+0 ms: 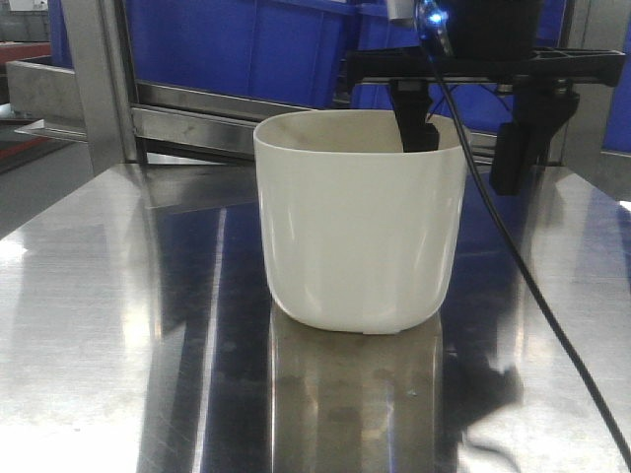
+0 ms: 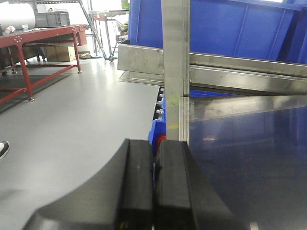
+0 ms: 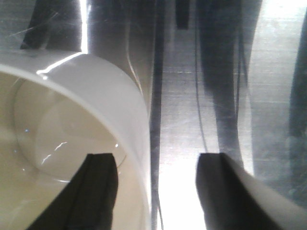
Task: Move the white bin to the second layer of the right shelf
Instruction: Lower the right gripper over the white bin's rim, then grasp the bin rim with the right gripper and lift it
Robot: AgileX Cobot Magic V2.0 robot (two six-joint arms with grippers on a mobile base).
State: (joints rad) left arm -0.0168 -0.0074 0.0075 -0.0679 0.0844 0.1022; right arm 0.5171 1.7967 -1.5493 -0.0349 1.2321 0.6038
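Note:
The white bin stands upright on the steel table, a glossy cream tub with an empty inside. My right gripper hangs over its far right rim, open. One black finger reaches down inside the bin and the other hangs outside it. In the right wrist view the bin wall runs between the two fingers of the right gripper, nearer the inner one. My left gripper is shut on nothing, at the table's left edge. The right shelf second layer is out of view.
Blue crates sit on a steel rack level behind the bin. A steel upright post stands at the back left, close ahead of the left gripper. A black cable trails down right of the bin. A red workbench stands across the floor.

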